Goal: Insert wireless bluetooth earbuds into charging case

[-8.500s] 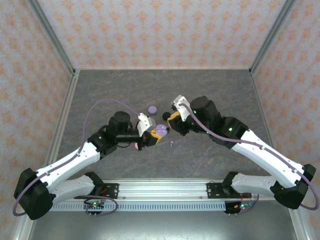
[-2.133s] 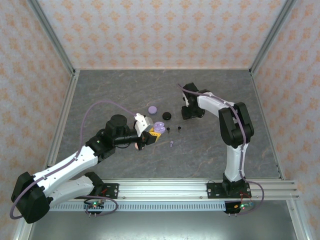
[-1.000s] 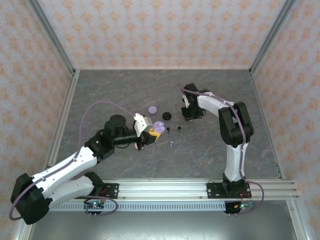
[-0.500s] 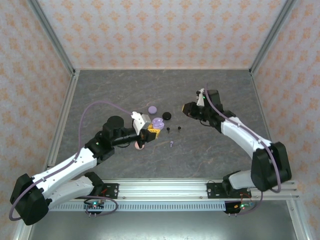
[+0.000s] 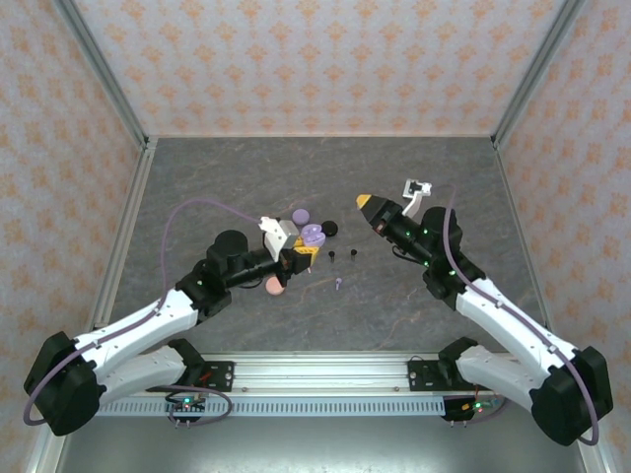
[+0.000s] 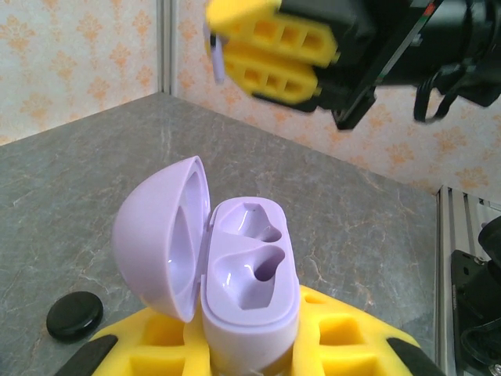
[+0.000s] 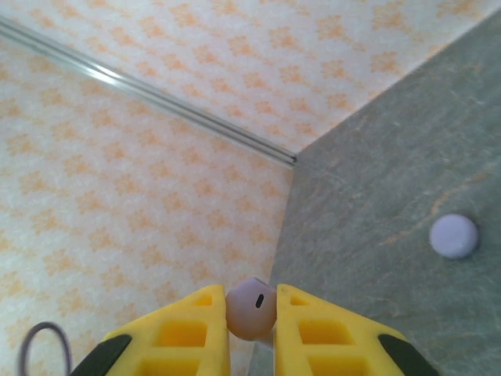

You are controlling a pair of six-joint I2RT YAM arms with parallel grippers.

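Pinching 1 small lilac plastic earbud point(image 7: 250, 307) aloft, the right gripper point(image 5: 365, 201) hovers near the open round lilac charging case point(image 6: 243, 290) clamped in the left gripper point(image 5: 300, 254); its 2 sockets point(image 6: 252, 270) sit empty, so nothing is inserted yet.

Robot test cell in a laboratory. A grey stone-patterned surface point(image 5: 246, 177) is boxed in by orange-printed panels point(image 5: 315, 59) set in aluminium posts point(image 5: 104, 71). A left arm point(image 5: 128, 330) and right arm point(image 5: 513, 320) are bolted to a metal rail point(image 5: 325, 370) at the near edge, beside an exposed circuit board point(image 5: 187, 401) and a loose cable point(image 5: 197, 205).
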